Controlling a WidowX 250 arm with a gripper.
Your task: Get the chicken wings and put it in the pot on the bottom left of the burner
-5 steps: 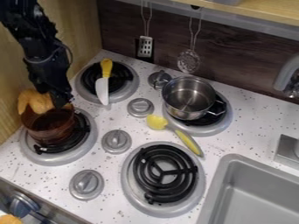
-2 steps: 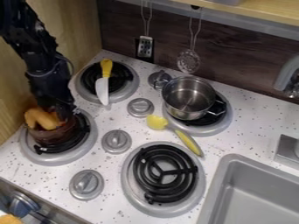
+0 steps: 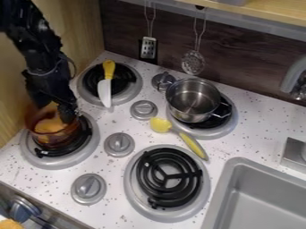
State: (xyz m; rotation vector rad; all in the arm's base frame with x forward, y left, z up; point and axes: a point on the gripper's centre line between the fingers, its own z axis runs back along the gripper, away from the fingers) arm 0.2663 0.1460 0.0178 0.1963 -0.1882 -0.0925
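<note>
Tool [image 3: 55, 109] of the black arm found at the left of the camera view, pointing down into the mouth of the amber-brown pot [image 3: 55, 141]. Its two fingers stand apart — state recorded as released. The task item, the chicken wings [image 3: 50, 125], lies inside that pot, orange-yellow and visible through the see-through wall. The pot itself sits on the front-left burner [image 3: 88, 151], beside the wooden side panel [image 3: 87, 31].

Remaining items on the speckled white desk [image 3: 122, 212] as follows. A knife [image 3: 104, 92] with a yellow handle lies across the rear-left burner [image 3: 135, 86], its tip extending past the near edge of the ring. A metal pot [image 3: 182, 117] with wire handles stands on the rear-right burner [image 3: 230, 127]. Just in front of it a yellow-headed utensil [image 3: 191, 145] lies at a slant — handle end near the front-right burner [image 3: 170, 179]. Grey knobs [image 3: 119, 144] are set between and beside the burners. A slotted turner [image 3: 148, 48] and a skimmer [image 3: 193, 62] hang against the dark wood backing [image 3: 248, 67]. Sink [image 3: 260, 201] noted at the lower right, faucet [image 3: 291, 78] above it.
</note>
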